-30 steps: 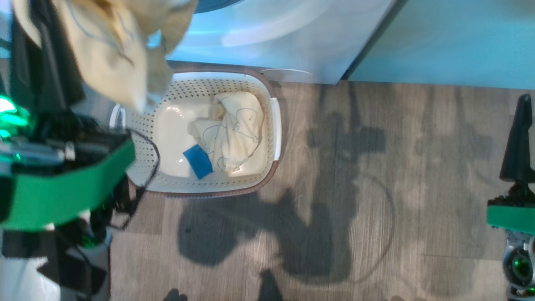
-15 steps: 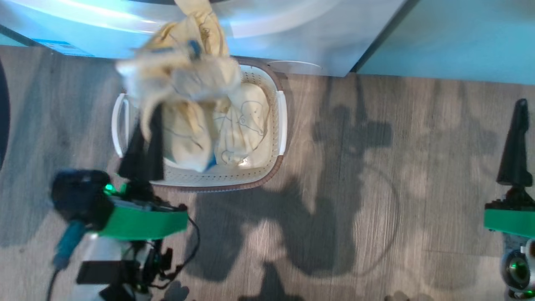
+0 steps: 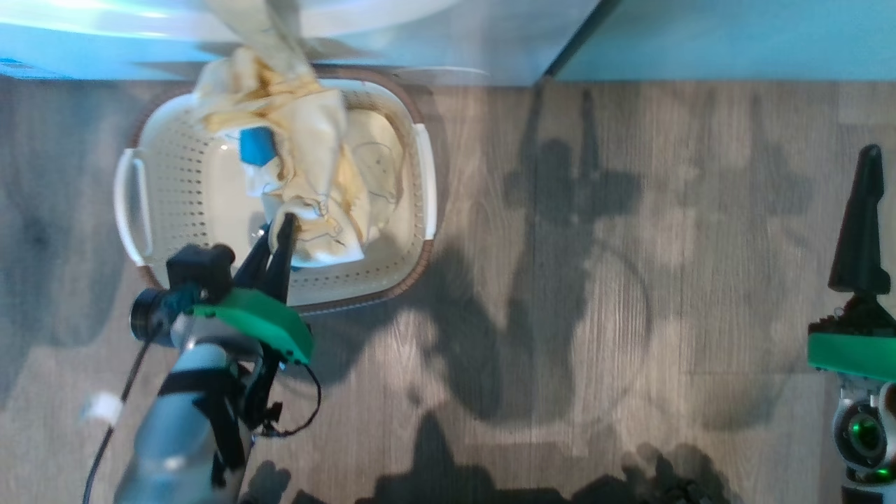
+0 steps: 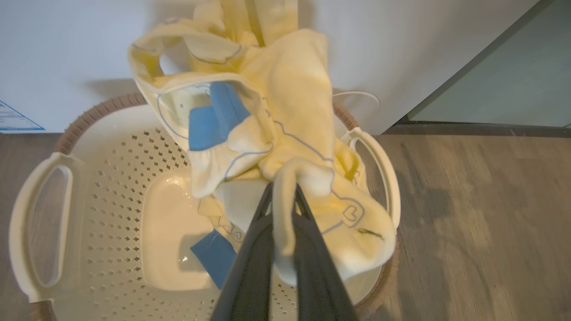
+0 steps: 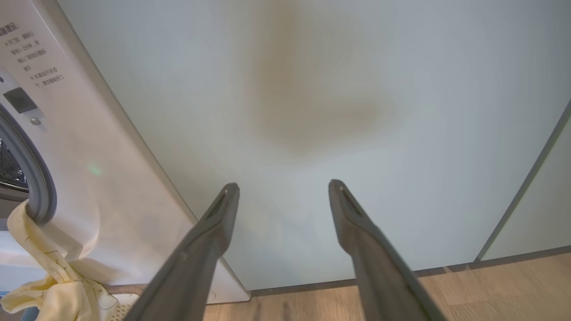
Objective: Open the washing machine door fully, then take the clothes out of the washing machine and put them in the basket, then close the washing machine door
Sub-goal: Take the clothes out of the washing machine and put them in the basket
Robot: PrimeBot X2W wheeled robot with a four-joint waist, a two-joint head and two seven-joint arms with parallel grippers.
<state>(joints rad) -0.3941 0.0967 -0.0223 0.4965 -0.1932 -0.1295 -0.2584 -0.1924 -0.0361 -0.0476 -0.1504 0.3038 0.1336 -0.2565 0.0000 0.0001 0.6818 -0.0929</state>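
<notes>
The cream basket (image 3: 175,182) stands on the floor against the white washing machine (image 3: 455,38). My left gripper (image 3: 285,225) hangs over its near side, shut on a fold of a pale yellow garment (image 4: 303,133). This piece of the clothes stretches from the gripper (image 4: 283,189) up over the basket (image 4: 111,214). Its far end (image 5: 26,240) trails out of the drum's grey ring. Another garment (image 3: 371,161) lies in the basket. My right gripper (image 5: 284,185) stands open and empty far to the right (image 3: 870,157). The washing machine door is out of view.
A pale green cabinet panel (image 5: 357,89) adjoins the washing machine (image 5: 111,178) on its right. Wood floor (image 3: 595,280) spreads between the basket and my right arm. A small blue label (image 4: 13,118) marks the machine's lower front.
My left gripper came down from high near the camera to the basket's near side, pulling the yellow garment over the basket. The head camera shifted. The right gripper stayed still and open.
</notes>
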